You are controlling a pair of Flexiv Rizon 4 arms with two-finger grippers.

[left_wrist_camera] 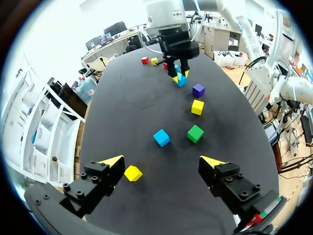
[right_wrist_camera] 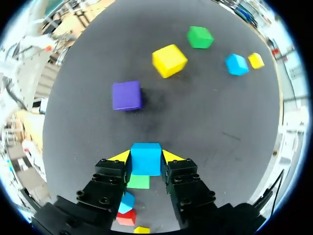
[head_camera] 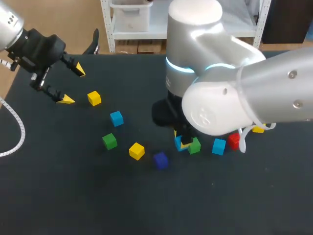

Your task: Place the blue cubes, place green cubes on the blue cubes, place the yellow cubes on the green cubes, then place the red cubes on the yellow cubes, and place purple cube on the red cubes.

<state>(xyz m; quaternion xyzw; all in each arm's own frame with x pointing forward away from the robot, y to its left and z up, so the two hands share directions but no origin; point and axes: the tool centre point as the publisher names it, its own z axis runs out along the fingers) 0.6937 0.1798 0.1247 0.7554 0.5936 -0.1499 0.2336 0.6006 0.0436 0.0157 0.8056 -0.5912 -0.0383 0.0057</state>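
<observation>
— What's the right pincer (right_wrist_camera: 145, 154) got?
— Its two yellow-tipped fingers are clamped on a small light-blue cube (right_wrist_camera: 145, 162), one finger on each side. It's near the little purple cube (head_camera: 160, 160), on that cube's right-arm side, and a small green cube (head_camera: 194, 146) sits just beside it.
— And further out?
— Going on the same way from the purple cube there's a second blue cube (head_camera: 218, 146), then a red cube (head_camera: 234, 141). On the purple cube's other side a near yellow cube (head_camera: 136, 151) comes first. Then come a second green cube (head_camera: 109, 141), a third blue cube (head_camera: 116, 118) and a far yellow cube (head_camera: 94, 98).
— The left pincer (head_camera: 73, 84)?
— Spread wide, holding nothing, well apart from the purple cube, just past the far yellow cube.
</observation>
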